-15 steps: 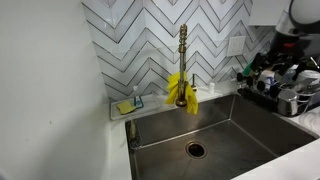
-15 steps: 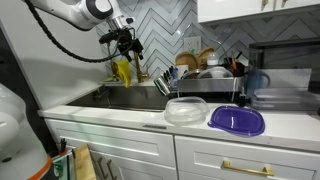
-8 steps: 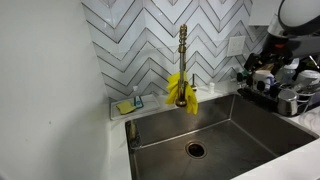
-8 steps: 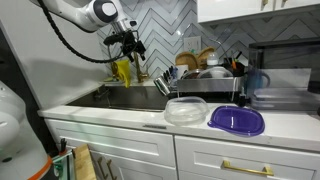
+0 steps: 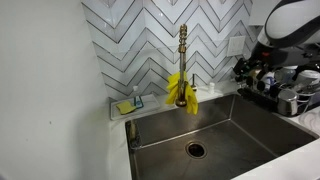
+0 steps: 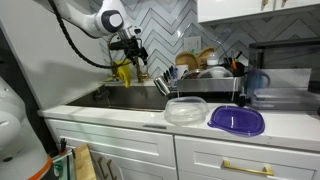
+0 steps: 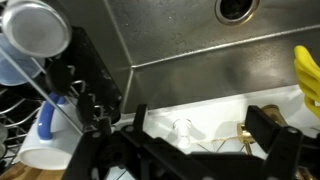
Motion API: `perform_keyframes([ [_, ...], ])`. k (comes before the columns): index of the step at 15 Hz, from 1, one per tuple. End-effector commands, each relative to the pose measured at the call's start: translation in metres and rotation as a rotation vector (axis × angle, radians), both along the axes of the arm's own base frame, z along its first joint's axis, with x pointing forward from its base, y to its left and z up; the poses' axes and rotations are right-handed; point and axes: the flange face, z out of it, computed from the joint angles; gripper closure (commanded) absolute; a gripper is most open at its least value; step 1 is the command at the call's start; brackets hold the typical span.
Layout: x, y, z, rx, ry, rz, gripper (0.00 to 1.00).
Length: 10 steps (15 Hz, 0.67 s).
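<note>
The pincer (image 5: 250,68) hangs with its jaws spread as wide as they go and nothing between them. It is above the right end of the sink (image 5: 240,130), just beside the dish rack (image 5: 275,98), which stands on the counter to the right of the basin. In the wrist view the two dark fingers (image 7: 275,135) frame the white ledge behind the basin, with the black wire of the dish rack close on the left.

The rack is full. In the wrist view it holds a white cup (image 7: 35,28) with a blue handle (image 7: 47,118).

To the left, at the far rim of the sink, a tall brass faucet (image 5: 183,45) rises, and yellow rubber gloves are draped over it. The basin is bare brushed steel with a round drain (image 5: 196,150) towards its near left. At the far left corner a small white tray with a sponge (image 5: 130,105) sits on the ledge.

The wall behind is grey-and-white herringbone tile (image 5: 140,40). In an exterior view the white counter (image 6: 110,112) runs right past the rack to a clear container (image 6: 185,110) and a purple lid (image 6: 237,120). White cabinets (image 6: 130,145) sit below and an upper cabinet (image 6: 260,10) above.
</note>
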Motion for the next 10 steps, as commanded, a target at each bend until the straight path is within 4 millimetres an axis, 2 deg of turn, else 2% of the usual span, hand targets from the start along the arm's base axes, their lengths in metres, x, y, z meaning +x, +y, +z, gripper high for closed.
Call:
perform_keyframes([
  [1,0.037,0.026,-0.036,0.1,0.0,0.067,0.0],
  [3,0.056,0.04,-0.049,0.143,-0.023,0.105,0.0],
  [5,0.072,0.062,-0.056,0.159,-0.039,0.174,0.0],
  [6,0.055,0.043,-0.05,0.127,-0.034,0.121,0.0],
  [8,0.068,0.056,-0.057,0.138,-0.034,0.153,0.0],
  [10,0.073,0.06,-0.058,0.142,-0.035,0.16,0.0],
])
